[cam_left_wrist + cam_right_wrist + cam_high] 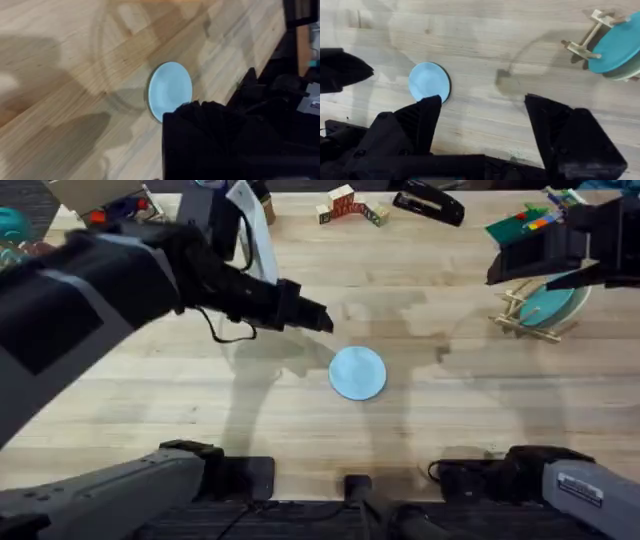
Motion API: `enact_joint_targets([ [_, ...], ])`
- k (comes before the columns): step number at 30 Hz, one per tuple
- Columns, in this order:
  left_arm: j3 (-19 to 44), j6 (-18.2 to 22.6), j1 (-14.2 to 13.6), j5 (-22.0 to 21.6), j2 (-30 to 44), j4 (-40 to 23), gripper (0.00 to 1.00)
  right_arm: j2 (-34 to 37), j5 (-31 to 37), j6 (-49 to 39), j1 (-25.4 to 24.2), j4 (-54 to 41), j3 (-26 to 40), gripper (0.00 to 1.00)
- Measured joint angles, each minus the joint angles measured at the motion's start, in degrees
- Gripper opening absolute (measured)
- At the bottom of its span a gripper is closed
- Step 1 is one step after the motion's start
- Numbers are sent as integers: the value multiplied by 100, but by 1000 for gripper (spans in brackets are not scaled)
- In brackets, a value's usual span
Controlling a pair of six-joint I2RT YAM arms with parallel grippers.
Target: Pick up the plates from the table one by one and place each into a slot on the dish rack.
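A pale sky blue plate (357, 372) lies flat near the middle of the table (450, 410). My left gripper (322, 320) hangs just behind and left of it, fingers shut and holding nothing. In the left wrist view the plate (170, 90) lies just beyond the dark fingers. A teal plate (556, 302) stands on edge in the dish rack (522, 318) at the right. My right gripper (515, 265) hovers raised over the rack, open and empty. The right wrist view shows its fingers (427, 117) spread wide above the table, the blue plate (429, 82), the teal plate (620, 45) and the rack (580, 46).
Along the far edge sit wooden blocks (347, 205), a black tool (430, 202) and a green baseplate with coloured bricks (528, 222). Clutter fills the far left corner (100, 205). Bare wood surrounds the blue plate.
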Motion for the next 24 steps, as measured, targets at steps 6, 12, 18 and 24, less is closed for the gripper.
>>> enact_joint_targets([
  [6, -455, 2, 0, 297, 105, 451, 42, 0, 0, 0, 0, -100, 0, 996],
  [12, -659, 8, -1, 491, 599, 665, 42, 0, 0, 0, 0, -104, 0, 996],
  [18, -673, 125, -36, 686, 1130, 726, 42, 0, 0, 0, 0, -104, 0, 996],
  [24, -673, 173, -309, 761, 1584, 1028, 42, 0, 0, 0, 0, -104, 0, 996],
])
